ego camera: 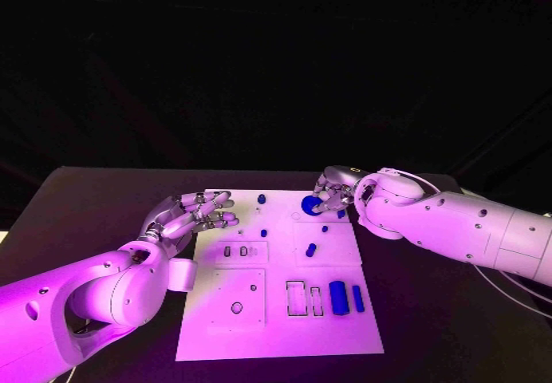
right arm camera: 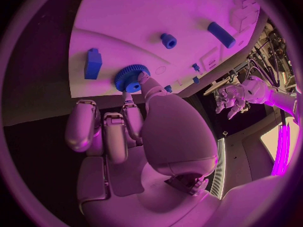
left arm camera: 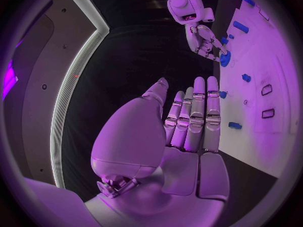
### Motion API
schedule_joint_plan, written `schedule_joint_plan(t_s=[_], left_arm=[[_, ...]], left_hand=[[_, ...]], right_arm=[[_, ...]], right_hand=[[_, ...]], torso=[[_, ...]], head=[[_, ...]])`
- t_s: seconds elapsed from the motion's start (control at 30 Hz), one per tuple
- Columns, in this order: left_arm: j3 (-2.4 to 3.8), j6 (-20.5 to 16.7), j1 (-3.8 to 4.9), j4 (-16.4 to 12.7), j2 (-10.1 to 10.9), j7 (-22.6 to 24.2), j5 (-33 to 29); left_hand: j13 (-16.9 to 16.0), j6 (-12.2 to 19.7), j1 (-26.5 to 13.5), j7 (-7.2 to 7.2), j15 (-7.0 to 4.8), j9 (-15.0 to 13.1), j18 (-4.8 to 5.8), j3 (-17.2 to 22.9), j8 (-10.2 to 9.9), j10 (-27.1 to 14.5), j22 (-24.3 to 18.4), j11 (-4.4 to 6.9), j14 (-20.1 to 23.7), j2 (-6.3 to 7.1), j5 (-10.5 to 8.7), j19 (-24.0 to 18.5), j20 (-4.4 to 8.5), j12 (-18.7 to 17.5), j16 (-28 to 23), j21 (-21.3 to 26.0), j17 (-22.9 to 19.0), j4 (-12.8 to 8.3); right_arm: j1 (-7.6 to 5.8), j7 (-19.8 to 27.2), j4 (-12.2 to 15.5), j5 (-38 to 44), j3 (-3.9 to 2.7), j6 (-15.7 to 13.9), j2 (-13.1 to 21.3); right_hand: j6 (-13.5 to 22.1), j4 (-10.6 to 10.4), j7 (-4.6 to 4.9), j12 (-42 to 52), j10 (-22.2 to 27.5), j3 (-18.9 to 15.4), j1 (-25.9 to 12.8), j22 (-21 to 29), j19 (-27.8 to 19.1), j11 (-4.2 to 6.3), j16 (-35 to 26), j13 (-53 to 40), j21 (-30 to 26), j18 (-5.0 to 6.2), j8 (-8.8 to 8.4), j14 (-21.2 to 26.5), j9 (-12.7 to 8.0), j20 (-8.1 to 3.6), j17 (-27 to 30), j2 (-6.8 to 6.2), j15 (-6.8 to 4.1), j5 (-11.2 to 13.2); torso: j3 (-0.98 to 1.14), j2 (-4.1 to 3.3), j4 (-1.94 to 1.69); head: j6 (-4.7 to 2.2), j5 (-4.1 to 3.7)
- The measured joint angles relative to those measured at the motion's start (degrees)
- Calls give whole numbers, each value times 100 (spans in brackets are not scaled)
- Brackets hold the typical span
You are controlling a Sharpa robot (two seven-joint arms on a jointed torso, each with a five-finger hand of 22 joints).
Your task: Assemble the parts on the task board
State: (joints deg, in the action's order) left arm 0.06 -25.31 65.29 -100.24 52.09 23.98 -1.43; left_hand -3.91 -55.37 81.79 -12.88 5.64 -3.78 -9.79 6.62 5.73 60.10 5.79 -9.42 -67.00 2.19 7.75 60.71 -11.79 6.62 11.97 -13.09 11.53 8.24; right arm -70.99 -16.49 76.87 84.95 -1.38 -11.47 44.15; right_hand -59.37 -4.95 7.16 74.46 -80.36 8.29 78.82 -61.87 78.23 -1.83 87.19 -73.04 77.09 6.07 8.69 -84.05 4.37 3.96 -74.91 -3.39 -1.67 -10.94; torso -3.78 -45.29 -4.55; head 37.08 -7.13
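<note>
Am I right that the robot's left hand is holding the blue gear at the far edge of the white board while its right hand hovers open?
Not quite: the hands are swapped. The right hand holds the blue gear at the white board's far edge, as the head view shows, while the left hand hovers open.

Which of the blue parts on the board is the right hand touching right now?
The round toothed gear at the task board's far right edge. The right hand's fingertips rest on it; the other blue parts lie untouched.
</note>
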Motion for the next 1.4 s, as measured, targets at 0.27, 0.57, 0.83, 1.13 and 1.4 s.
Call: schedule_joint_plan(t_s=[0.27, 0.57, 0.83, 1.13, 1.4], left_arm=[[0, 5, -1, -1, 1, -4, 0], [0, 8, 0, 5, 3, -6, 0], [0, 11, 0, 9, 2, -10, 0], [0, 16, 0, 19, -2, -14, 0], [0, 21, 0, 23, -10, -17, 0]], left_hand=[[0, 0, 0, 0, 0, 0, 1, 18, 0, 0, -1, 0, 0, 0, 0, 0, 0, 0, 0, 8, 11, -22], [0, 0, 0, 0, 0, 0, 0, 19, 0, 0, -5, 0, 0, 0, 0, 0, 0, 0, 0, 23, 21, -52], [0, 0, 23, 0, 0, 0, 0, 19, 0, 0, -5, 0, 0, -23, 0, 0, 0, 0, 0, 23, 20, -52], [0, 0, 23, 0, 0, 0, 0, 19, 0, 0, -4, 0, 0, -23, 0, 0, 0, 0, 0, 23, 20, -52], [0, 0, 23, 0, 0, 0, 0, 19, 0, 0, -4, 0, 0, -23, 0, 0, 0, 0, 0, 23, 19, -52]], right_arm=[[48, -27, 180, 102, 29, -414, -4], [40, -123, 604, 283, 24, -895, -180], [45, -198, 648, 455, 56, -935, -613], [134, -246, 456, 595, 103, -918, -948], [155, -265, 234, 658, 112, -910, -1128]], right_hand=[[-98, -16, 6, 205, -152, 206, -39, -226, 99, 75, 52, -192, 123, -35, 19, 13, -2, -57, 1, 84, -72, -95], [-98, 11, 6, 208, -176, 268, -86, -266, 119, 89, 52, -192, 148, -36, 19, -8, -14, -78, 1, 131, -92, -96], [-98, 6, 6, 208, -181, 273, -128, -284, 119, 85, 51, -192, 149, -35, 15, -8, -14, -78, -4, 173, -91, -70], [-98, 21, 6, 208, -181, 290, -128, -283, 119, 84, 51, -191, 149, -35, -12, -8, -14, -78, -3, 172, -91, -44], [-98, -58, 5, -67, -42, 370, -285, -284, 119, -8, 51, -50, 149, -35, -151, -7, -11, -78, -3, 66, -90, -23]], torso=[[-3, 1, -1], [-3, 3, -10], [-3, 3, -9], [-7, -1, -8], [-3, -1, -4]], head=[[-6, -14], [-18, 12], [-14, 49], [12, 85], [18, 98]])
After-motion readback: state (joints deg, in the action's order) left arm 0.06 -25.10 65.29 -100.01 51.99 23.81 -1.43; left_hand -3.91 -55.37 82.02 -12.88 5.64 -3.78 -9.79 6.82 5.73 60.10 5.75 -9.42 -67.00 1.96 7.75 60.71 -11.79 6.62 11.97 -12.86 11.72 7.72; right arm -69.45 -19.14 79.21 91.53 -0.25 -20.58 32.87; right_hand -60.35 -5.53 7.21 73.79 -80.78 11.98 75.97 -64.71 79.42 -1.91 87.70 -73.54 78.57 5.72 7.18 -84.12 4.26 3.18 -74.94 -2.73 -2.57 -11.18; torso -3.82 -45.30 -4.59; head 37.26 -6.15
